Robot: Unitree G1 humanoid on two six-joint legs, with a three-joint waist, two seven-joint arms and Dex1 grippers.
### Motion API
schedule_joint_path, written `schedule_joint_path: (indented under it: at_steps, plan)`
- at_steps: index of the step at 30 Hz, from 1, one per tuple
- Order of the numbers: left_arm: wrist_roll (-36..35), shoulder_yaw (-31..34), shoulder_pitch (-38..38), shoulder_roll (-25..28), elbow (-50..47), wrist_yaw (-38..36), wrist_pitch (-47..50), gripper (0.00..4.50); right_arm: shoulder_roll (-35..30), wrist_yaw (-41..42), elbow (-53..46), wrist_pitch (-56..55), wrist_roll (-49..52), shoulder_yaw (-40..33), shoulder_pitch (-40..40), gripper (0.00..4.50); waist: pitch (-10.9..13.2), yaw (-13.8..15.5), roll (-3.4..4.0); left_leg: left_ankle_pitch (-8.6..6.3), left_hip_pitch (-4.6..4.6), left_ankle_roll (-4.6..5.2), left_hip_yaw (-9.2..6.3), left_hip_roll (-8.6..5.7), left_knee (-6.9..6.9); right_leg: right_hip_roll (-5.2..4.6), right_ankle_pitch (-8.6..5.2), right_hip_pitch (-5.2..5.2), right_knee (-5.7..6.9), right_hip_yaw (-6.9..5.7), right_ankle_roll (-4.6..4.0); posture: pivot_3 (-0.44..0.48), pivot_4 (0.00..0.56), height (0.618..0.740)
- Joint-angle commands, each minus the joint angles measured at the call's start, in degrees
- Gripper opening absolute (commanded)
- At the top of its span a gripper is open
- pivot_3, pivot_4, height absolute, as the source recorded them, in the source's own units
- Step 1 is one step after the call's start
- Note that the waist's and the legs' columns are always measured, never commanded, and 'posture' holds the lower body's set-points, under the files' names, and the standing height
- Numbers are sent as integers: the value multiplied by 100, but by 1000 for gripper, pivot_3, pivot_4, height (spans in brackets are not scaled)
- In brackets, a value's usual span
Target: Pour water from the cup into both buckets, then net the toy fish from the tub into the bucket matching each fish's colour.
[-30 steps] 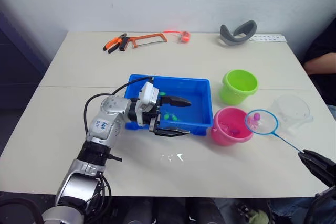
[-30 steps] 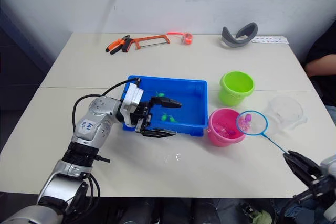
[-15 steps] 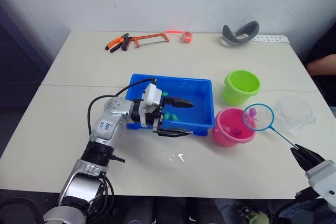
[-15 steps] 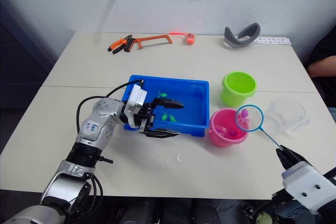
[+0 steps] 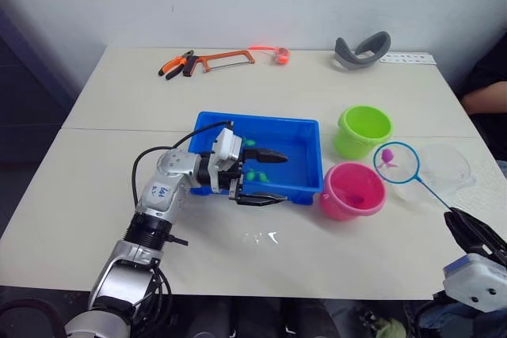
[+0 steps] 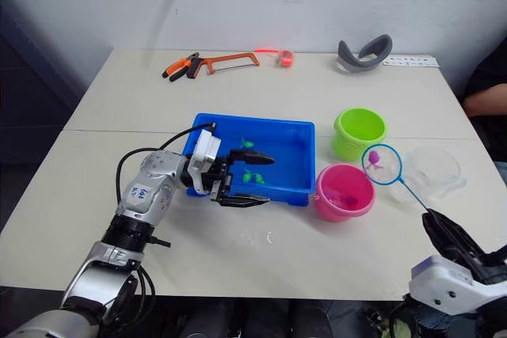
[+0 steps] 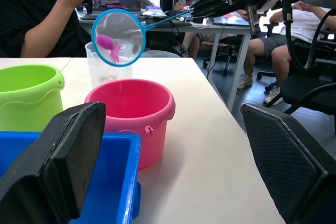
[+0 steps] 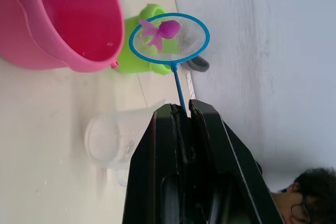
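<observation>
Over by the pink bucket, the net is being pinched by its thin handle in the right gripper, hoop raised between both buckets and the cup, a pink fish caught inside. Near the tub, the left gripper is being held wide open, empty.

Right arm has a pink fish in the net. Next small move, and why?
Probably swing the net back over the pink bucket and tip it. The right gripper is shut on the net's handle, the pink fish sits in the mesh, and the hoop hangs between the pink bucket and the cup, not above the bucket's mouth.
</observation>
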Motion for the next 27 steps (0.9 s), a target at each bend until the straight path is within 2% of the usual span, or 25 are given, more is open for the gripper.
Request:
schedule_joint_path:
  at_steps: [1,5,11,16,21,23,25,27]
  plan:
    - [-77,95,76,41,-418,70,86,4467,-95,-160,32,-370,-234,11,59,0,0,3,0,0,0,1,0,0,0,0,0,0,0,0,0,0,150,740]
    - [-90,88,50,21,-588,177,231,4467,-121,-417,238,-955,-863,82,135,0,0,3,0,2,0,1,-1,0,0,-1,0,0,0,0,0,0,150,740]
    - [-98,92,-15,-13,-627,263,327,4467,-23,-1246,477,-1633,-1878,-174,128,0,0,0,0,3,1,-1,0,0,0,0,-1,0,-1,1,-1,0,150,740]
    - [-95,93,-48,-22,-597,267,353,4467,-114,-1740,684,-1898,-2335,-255,119,0,0,0,0,5,2,-3,0,0,0,1,-1,0,0,3,-2,0,150,740]
    - [-71,107,-17,6,-554,266,326,4467,-355,-1939,897,-1931,-2348,-296,109,0,0,-4,0,6,3,-4,1,0,0,2,-1,1,-1,6,-2,0,150,740]
    - [-91,167,31,37,-551,281,306,4467,-369,-1855,997,-1736,-1863,-224,136,0,0,-1,0,6,3,-4,1,0,0,2,-2,1,-1,6,-3,0,150,740]
    - [-183,308,108,89,-571,291,302,4467,-478,-1494,1024,-1426,-873,41,223,0,0,-8,0,6,3,-4,0,1,0,3,-2,1,-1,6,-4,0,150,740]
    - [-284,550,217,233,-567,266,263,4467,-508,-1091,670,-625,593,357,224,0,0,-9,0,6,4,-4,-1,3,0,1,-2,2,0,6,-4,0,150,740]
